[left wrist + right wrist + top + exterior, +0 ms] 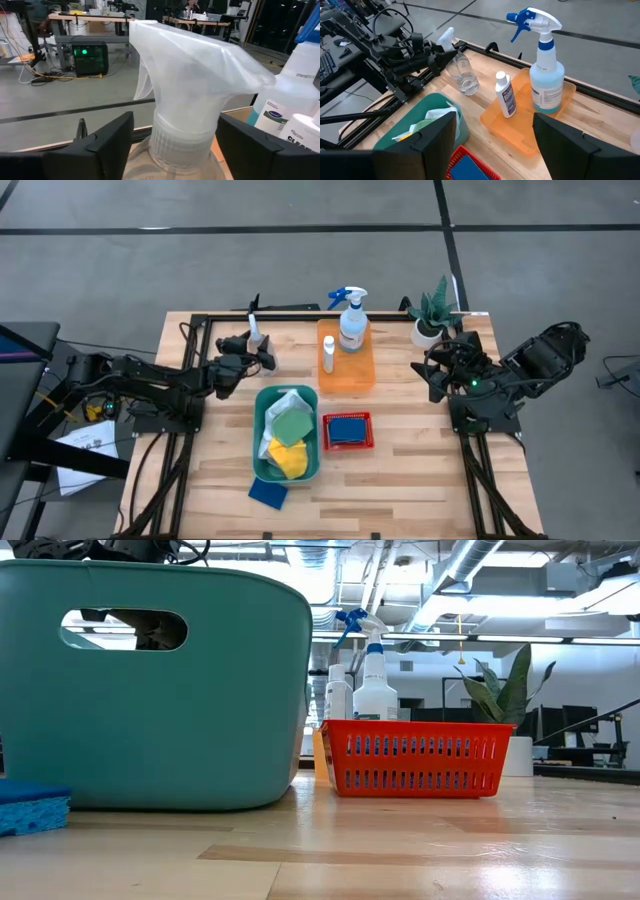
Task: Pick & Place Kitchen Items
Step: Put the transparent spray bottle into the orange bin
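Where the left gripper [451, 56] reaches stands a clear white-triggered spray bottle [460, 70].

Two matte-black articulated arms, the left arm [150, 380] and the right arm [520, 370], each built of blocky jointed segments with thin black cables looped along them. A small green indicator light glows on the right arm near its wrist. Each wrist view shows flat, dark, angular fingers [437, 135] with squared edges.
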`<action>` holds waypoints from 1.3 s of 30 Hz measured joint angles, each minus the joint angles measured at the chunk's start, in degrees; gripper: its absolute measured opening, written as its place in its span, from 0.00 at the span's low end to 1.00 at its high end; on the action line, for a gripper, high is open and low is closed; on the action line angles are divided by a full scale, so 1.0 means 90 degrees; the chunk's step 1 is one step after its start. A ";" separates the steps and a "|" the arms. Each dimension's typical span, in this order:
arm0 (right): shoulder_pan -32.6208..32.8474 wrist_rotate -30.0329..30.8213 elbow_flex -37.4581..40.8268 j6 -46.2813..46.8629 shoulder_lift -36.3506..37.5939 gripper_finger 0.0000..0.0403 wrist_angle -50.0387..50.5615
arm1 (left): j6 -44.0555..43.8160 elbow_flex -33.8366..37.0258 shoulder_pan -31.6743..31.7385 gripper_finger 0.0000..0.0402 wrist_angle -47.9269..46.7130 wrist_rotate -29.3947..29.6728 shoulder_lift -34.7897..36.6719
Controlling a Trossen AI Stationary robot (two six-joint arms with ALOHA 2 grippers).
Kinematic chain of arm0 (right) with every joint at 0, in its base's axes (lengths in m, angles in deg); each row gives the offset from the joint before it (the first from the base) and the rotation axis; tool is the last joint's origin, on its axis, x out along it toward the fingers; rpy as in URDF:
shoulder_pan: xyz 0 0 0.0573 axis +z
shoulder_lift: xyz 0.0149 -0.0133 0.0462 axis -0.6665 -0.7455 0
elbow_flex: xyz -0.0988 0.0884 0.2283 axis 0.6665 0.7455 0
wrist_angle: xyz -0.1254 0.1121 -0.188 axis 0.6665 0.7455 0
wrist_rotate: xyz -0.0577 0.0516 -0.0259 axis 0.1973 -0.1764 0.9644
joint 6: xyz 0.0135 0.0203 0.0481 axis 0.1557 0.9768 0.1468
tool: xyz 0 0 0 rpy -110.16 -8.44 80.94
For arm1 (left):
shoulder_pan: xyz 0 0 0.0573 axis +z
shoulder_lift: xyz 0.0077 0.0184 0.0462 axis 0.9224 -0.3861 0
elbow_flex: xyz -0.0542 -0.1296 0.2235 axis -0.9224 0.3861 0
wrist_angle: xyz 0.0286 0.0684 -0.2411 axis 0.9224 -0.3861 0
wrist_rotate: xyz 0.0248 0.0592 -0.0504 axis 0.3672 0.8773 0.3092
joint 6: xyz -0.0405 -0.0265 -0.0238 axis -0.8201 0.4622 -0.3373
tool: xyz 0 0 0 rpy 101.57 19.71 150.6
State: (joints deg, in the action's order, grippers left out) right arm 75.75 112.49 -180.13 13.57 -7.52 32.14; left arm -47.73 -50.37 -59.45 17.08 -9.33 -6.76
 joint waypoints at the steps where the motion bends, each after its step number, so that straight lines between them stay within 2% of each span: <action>1: 0.0000 0.0000 0.0000 0.0000 0.0000 0.63 -0.0002 | -0.0001 0.0001 0.0000 0.65 0.0000 0.0000 0.0000; 11: 0.0000 -0.0004 0.0000 0.0002 0.0000 0.63 -0.0005 | 0.0006 -0.0001 0.0000 0.45 0.0022 0.0007 0.0007; 18: 0.0000 -0.0020 0.0000 0.0002 0.0000 0.63 -0.0005 | 0.0079 -0.0006 0.0002 0.36 0.0017 0.0076 0.0012; 28: 0.0000 -0.0024 0.0000 0.0000 0.0000 0.63 -0.0005 | 0.0046 -0.0006 0.0000 0.34 0.0035 0.0011 0.0027; 34: 0.0002 -0.0024 0.0000 0.0000 0.0000 0.63 -0.0005 | 0.0389 -0.0001 -0.0002 0.34 0.0129 -0.0084 0.0150; 39: 0.0002 -0.0022 0.0000 -0.0002 -0.0017 0.63 -0.0005 | 0.0774 -0.0004 -0.0002 0.33 0.0142 -0.0590 0.0529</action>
State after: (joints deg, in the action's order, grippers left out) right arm 75.77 112.29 -180.13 13.54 -7.67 32.10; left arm -40.76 -50.40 -59.47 18.37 -14.63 -2.00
